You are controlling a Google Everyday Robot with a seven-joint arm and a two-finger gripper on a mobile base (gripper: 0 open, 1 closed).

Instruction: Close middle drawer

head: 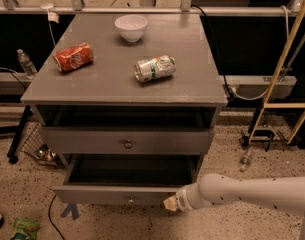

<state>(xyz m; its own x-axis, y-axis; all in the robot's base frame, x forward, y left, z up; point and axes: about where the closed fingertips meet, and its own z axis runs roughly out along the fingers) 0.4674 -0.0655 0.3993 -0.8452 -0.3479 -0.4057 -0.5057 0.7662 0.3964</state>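
The grey cabinet (112, 86) has an open shelf slot under its top, then a shut front with a dark knob (127, 144). Below it the middle drawer (107, 195) stands pulled out, its dark inside showing, with a small round knob (131, 200) at the centre of its front. Any lower front is hidden beneath it. My gripper (170, 203), at the end of the white arm (242, 191) coming in from the right, sits against the right end of the drawer's front.
A white bowl (131, 27), a red can (73, 57) and a green-and-white can (155, 68) lie on the cabinet top. A wire basket (37, 146) and a bottle (26, 63) are at the left. A yellow ladder (287, 59) and a floor bottle (245, 159) are at the right.
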